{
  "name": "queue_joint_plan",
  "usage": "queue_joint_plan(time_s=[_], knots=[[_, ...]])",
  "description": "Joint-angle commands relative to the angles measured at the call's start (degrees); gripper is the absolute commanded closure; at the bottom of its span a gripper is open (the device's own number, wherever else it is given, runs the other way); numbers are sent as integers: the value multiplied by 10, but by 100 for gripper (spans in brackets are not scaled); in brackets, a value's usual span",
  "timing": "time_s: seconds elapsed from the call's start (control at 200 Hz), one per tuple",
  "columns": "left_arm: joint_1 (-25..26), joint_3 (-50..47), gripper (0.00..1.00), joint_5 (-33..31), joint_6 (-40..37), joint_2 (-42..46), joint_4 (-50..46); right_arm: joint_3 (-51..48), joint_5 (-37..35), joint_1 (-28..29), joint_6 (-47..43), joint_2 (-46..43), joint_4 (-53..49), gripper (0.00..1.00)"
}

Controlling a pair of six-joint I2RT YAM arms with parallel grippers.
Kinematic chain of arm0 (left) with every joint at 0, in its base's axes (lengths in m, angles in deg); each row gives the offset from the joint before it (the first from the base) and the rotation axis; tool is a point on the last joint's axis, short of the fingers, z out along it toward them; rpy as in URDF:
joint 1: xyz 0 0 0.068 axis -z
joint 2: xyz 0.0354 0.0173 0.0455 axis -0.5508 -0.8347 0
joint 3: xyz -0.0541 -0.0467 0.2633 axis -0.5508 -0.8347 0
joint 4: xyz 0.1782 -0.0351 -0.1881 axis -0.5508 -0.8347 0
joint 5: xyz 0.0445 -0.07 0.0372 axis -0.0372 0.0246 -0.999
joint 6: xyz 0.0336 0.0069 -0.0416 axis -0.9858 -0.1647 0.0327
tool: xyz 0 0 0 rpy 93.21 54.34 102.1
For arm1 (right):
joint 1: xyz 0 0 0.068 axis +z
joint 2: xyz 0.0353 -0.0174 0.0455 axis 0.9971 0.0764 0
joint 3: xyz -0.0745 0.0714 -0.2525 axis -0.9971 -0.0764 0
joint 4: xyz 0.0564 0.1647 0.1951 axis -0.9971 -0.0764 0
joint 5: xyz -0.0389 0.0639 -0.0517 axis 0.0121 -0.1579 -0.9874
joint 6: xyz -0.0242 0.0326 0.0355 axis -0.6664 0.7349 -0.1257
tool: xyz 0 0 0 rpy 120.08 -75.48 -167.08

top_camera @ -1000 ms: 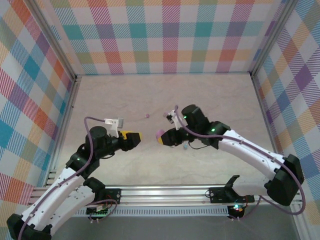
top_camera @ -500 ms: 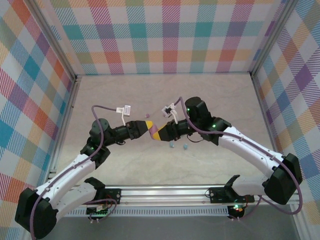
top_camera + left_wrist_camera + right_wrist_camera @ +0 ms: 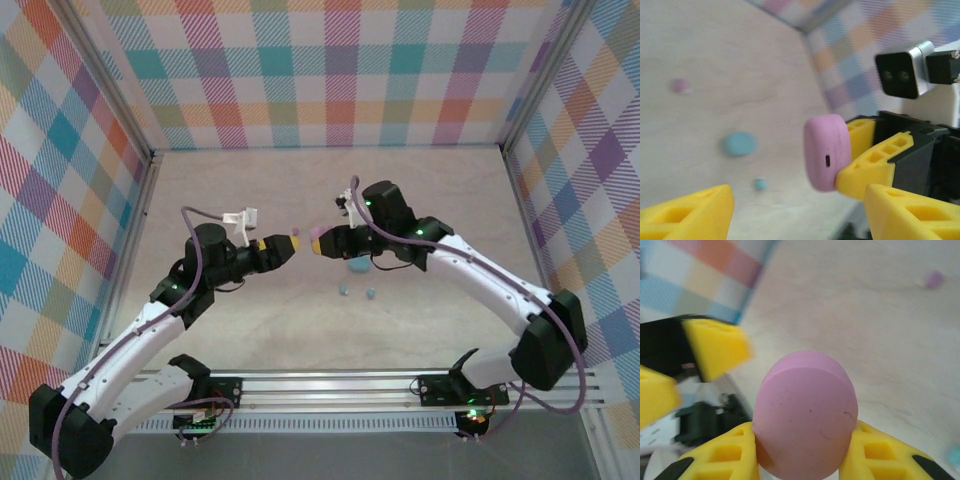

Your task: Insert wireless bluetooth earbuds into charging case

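Wireless bluetooth earbuds point(image 3: 343, 291), tiny and rounded, are seen lying loose on the pale marbled table point(image 3: 230, 190). Two light blue buds point(image 3: 371, 294) are found close together on the near side of the right arm. One pinkish bud point(image 3: 295, 232) is seen just beyond the tips of the left gripper point(image 3: 799, 202). A light blue oval charging case point(image 3: 357, 264) is set on the table near the blue buds.

A pink oval charging case point(image 3: 805, 405) of smooth plastic is held off the table, clamped by its sides between the yellow fingers of the right gripper point(image 3: 802, 447). A small dark port is shown on its narrow edge in the left wrist view.

The left gripper is pointed at the pink case from just beside it, apart from it. Its yellow jaws are spread wide, and nothing is held between them.
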Motion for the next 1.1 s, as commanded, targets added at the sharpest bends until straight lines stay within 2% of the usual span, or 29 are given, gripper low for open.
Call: queue_joint_plan(time_s=[0.0, 0.14, 0.315, 0.365, 0.41, 0.52, 0.59, 0.705, 0.825, 0.93, 0.99, 1.095], knots=[[-19, -10, 30, -117, -61, -2, -189, 11, -154, 32, 68, 79, -129, 95], [-27, -50, 30, -122, -39, -16, -182, 38, -187, 93, 147, 186, -118, 98], [-27, -63, 31, -113, -56, -57, -183, 83, -188, 117, 193, 290, -112, 97], [-27, -61, 31, -112, -66, -70, -186, 94, -182, 117, 197, 305, -115, 91], [-27, -57, 31, -113, -76, -79, -190, 98, -180, 117, 199, 308, -117, 73], [-26, -44, 32, -114, -100, -100, -195, 101, -179, 115, 193, 286, -118, 49], [-17, -38, 34, -139, -107, -113, -196, 102, -178, 112, 187, 260, -122, 41], [32, -23, 35, -194, -104, -141, -196, 86, -151, 91, 180, 214, -116, 36], [96, 13, 35, -244, -92, -191, -195, 46, -125, 50, 172, 158, -99, 35], [159, 66, 36, -278, -144, -259, -185, 0, -124, 5, 148, 108, -86, 35], [178, 80, 35, -247, -205, -296, -155, -27, -118, -20, 133, 83, -78, 35], [179, 78, 33, -168, -315, -330, -102, -70, -99, -50, 106, 40, -56, 35]])
